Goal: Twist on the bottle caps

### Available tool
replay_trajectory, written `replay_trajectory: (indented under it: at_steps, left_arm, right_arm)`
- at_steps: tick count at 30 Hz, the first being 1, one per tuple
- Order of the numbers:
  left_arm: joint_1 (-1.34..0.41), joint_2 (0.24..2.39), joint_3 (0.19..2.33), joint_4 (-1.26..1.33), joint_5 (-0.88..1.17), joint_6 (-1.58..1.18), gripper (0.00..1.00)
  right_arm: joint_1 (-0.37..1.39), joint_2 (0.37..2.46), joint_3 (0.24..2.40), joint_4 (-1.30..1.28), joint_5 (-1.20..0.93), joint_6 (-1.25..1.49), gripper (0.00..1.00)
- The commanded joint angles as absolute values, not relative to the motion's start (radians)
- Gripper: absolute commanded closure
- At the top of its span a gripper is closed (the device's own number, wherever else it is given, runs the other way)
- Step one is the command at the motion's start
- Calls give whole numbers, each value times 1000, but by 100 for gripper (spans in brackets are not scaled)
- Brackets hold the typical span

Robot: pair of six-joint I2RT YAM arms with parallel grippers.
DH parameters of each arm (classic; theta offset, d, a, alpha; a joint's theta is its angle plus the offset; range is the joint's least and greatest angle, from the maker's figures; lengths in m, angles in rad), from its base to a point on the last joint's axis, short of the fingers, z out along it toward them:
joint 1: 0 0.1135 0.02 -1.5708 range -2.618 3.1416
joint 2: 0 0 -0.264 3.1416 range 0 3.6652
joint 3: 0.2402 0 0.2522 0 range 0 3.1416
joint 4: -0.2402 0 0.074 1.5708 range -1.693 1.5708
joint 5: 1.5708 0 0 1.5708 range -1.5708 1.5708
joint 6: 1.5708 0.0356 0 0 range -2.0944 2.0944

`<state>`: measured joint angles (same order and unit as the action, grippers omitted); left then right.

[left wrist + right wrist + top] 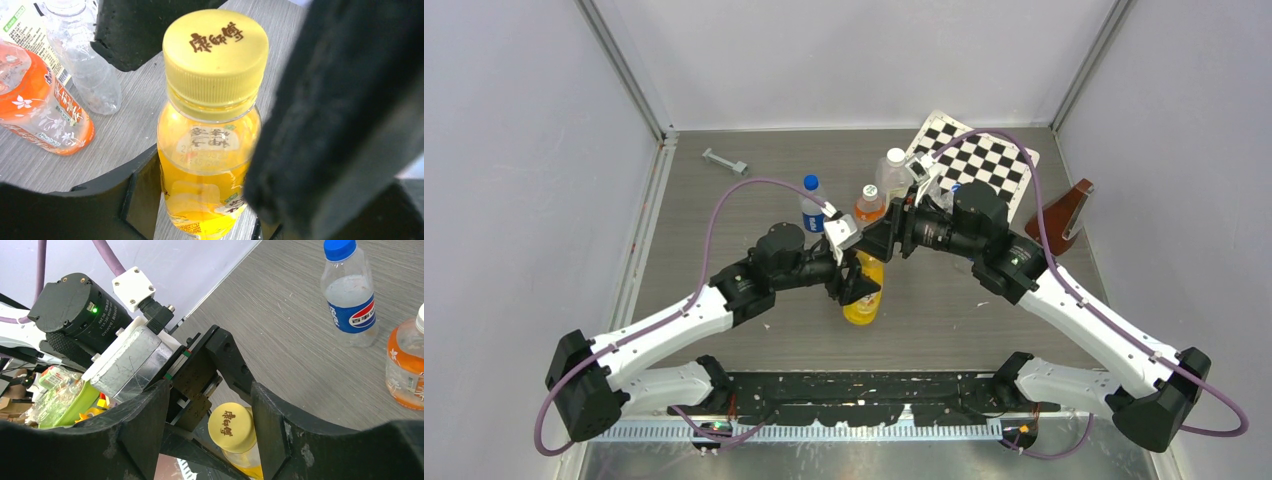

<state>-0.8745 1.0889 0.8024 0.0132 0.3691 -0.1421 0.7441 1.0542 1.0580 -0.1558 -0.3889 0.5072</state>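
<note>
The yellow-orange juice bottle [864, 300] is held upright in the air above the table's middle with the yellow cap [215, 50] sitting on its neck. My left gripper [854, 282] is shut on the bottle's body [205, 175], one finger on each side. My right gripper [887, 240] is open above it, and its fingers straddle the yellow cap [231, 427]. The cap lies close against the right-hand finger [270, 430], with a gap to the other finger. The Pepsi bottle [812, 208] stands behind, its blue cap [340, 249] on its neck.
An orange-drink bottle with a white cap [870, 205] and a clear bottle [894, 170] stand just behind the grippers. A checkerboard [979, 160] lies at the back right, with a brown wedge-shaped object [1064, 215] to its right. A small grey tool [724, 160] lies at the back left.
</note>
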Motion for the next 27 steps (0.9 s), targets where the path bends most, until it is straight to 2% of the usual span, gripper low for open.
replay_trajectory:
  at_steps: [1, 18, 27]
  left_arm:
    - [-870, 1087, 855, 14, 324, -136, 100]
    - [-818, 1109, 881, -102, 213, -171, 100]
    - [-806, 1080, 878, -141, 290, -120, 100]
  right_arm:
    - [746, 1042, 1063, -99, -443, 544, 35]
    - [745, 911, 1034, -214, -450, 542, 35]
    - [746, 867, 1071, -375, -300, 359, 35]
